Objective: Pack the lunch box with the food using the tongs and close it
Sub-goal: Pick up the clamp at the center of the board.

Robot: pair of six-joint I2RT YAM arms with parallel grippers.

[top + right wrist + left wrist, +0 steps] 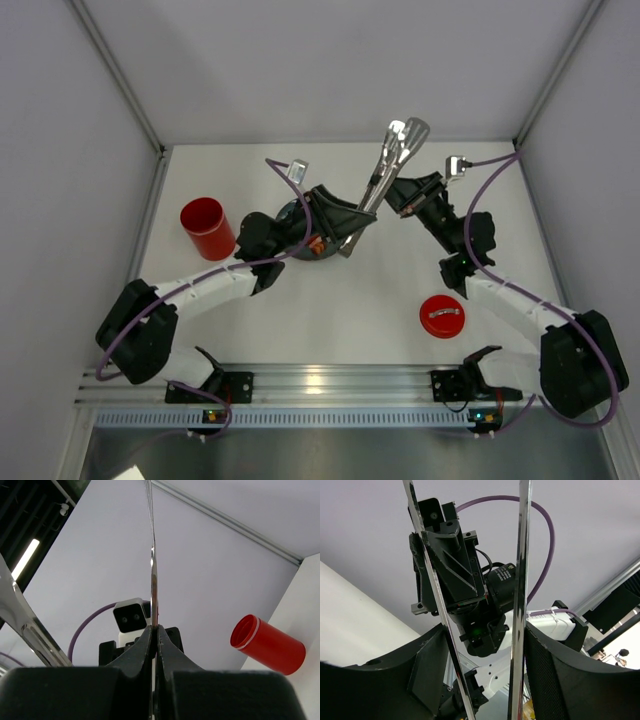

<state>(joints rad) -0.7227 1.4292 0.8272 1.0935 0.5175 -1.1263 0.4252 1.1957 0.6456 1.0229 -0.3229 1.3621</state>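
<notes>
Silver metal tongs are held off the white tabletop by both arms, near its middle, with the spoon-shaped tips pointing toward the far edge. The left arm reaches from its base at the near-left corner, elbow folded, wrist turned inward. The left gripper straddles the lower part of the tongs. In the left wrist view its black fingers stand partly spread, with both tong arms between them, each arm lying along the inner face of a finger. The right arm rises from the near-right corner and bends back toward the centre. The right gripper meets the tongs just beyond the left one. In the right wrist view its fingers are pressed together, pinching one thin strip of the tongs edge-on, and the second tong arm shows at the left of that view. The lunch box, a red tub, stands upright and open near the left edge, well apart from both grippers. The blue-grey plate lies at the centre, mostly covered by the left gripper, and a few orange and brown pieces of food show at its near side. The red lid lies flat toward the near-right corner. Pale grey walls enclose the left, far and right edges. An aluminium rail runs along the near edge.
</notes>
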